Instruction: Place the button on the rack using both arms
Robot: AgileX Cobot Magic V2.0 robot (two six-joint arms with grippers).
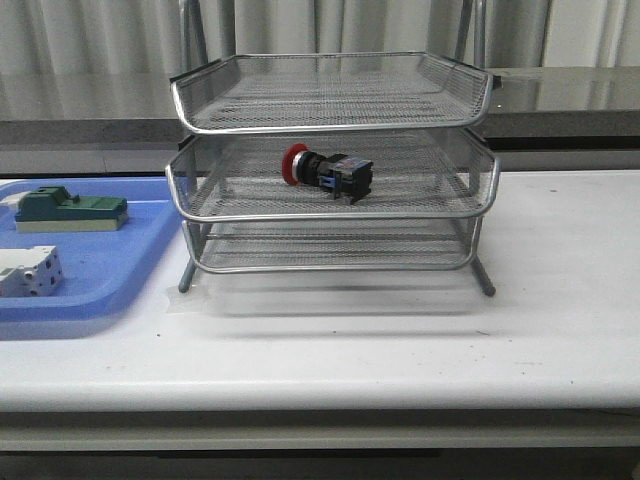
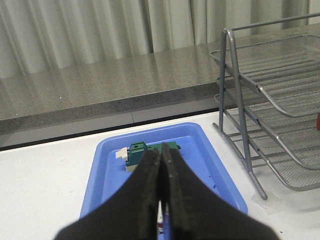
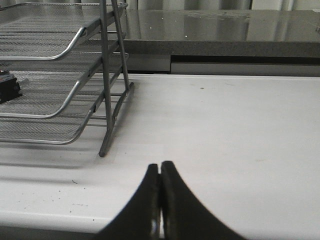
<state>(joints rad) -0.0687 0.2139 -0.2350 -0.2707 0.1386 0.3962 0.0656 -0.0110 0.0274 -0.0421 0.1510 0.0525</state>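
The button [image 1: 325, 171], red head to the left and black-blue body to the right, lies on its side on the middle tier of the silver wire rack [image 1: 330, 130]. Its black rear end shows at the edge of the right wrist view [image 3: 7, 86]. Neither arm shows in the front view. My left gripper [image 2: 161, 152] is shut and empty, above the blue tray [image 2: 210, 165]. My right gripper [image 3: 160, 165] is shut and empty, over the white table to the right of the rack [image 3: 75, 90].
The flat blue tray [image 1: 120, 270] sits left of the rack and holds a green block [image 1: 68, 209] and a white block [image 1: 28, 271]. The green block also shows in the left wrist view [image 2: 137, 152]. A grey ledge runs behind the table.
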